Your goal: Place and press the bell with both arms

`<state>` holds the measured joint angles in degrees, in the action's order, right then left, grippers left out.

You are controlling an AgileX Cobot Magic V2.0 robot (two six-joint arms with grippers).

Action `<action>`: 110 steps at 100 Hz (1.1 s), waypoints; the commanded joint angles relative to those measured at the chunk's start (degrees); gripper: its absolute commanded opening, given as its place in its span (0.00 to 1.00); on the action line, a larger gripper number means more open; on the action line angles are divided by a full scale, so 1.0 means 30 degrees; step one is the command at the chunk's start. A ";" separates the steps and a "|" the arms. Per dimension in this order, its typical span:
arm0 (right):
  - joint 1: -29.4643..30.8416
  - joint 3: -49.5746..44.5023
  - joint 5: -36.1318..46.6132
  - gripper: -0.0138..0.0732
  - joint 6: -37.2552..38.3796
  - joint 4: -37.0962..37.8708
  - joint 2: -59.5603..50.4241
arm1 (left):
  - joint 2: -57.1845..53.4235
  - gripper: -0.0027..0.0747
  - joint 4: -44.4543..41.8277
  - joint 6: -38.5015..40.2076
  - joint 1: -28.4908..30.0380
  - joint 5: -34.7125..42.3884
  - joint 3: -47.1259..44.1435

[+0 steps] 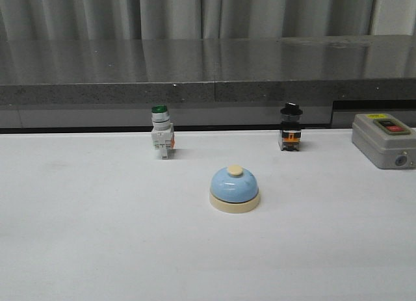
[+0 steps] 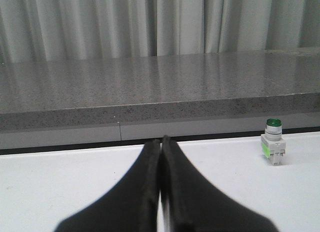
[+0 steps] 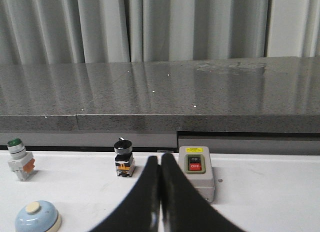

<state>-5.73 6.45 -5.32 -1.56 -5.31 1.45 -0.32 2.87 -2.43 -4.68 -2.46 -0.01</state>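
Note:
The bell [image 1: 234, 188], a light-blue dome with a cream base and cream button, stands upright on the white table near the middle. It also shows in the right wrist view [image 3: 36, 217], off to one side of the fingers. Neither arm shows in the front view. My left gripper [image 2: 160, 140] is shut and empty above bare table; the bell is out of its view. My right gripper [image 3: 160, 158] is shut and empty, apart from the bell.
A green-capped white push-button switch [image 1: 161, 132] stands behind the bell to the left. A black-knobbed selector switch [image 1: 290, 128] stands behind it to the right. A grey box with red and black buttons [image 1: 385, 139] sits at the far right. A grey stone ledge [image 1: 208, 67] runs behind the table.

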 commanded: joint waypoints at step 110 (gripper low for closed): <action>-0.1874 1.4000 -1.2045 0.09 -0.0156 -0.0759 1.8529 | -0.0553 0.01 0.0015 0.0132 0.0031 0.1526 -0.0815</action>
<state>-8.73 46.52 -45.77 -1.56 -6.75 53.61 -0.32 2.87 -2.43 -4.68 -2.46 -0.01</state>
